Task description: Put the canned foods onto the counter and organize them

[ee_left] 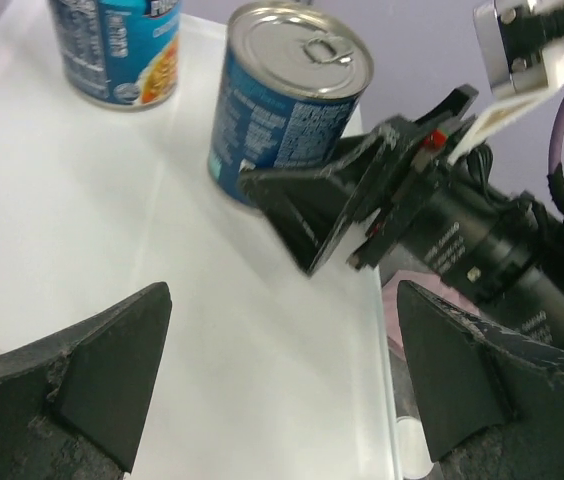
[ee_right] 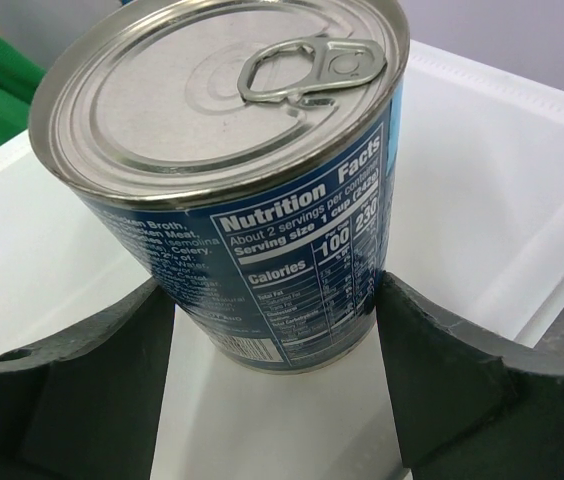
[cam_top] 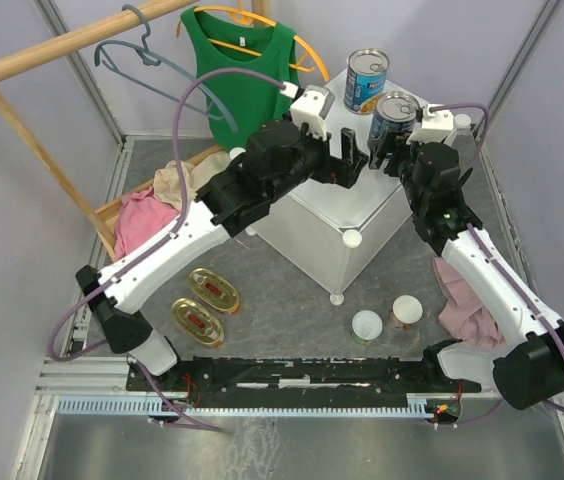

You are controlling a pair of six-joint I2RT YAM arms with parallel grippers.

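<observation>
Your right claw [ee_right: 274, 340] pinches a tall blue-label can [ee_right: 227, 110] that stands on the counter [ee_right: 502, 170] near its edge. Your left claw [ee_left: 282, 370] hangs spread wide above that counter, with the other tall can [ee_left: 117, 50] standing further back

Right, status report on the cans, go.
Left gripper open, empty, over the counter. Right gripper shut on tall can, standing on counter by other tall can. Oval tins, small cans on floor. Nothing blocking.

The tall steel can with a blue paper label [ee_right: 224, 110] has a glossy lid; the white cube-shaped counter [ee_right: 492, 170] looks smooth and matt.
</observation>
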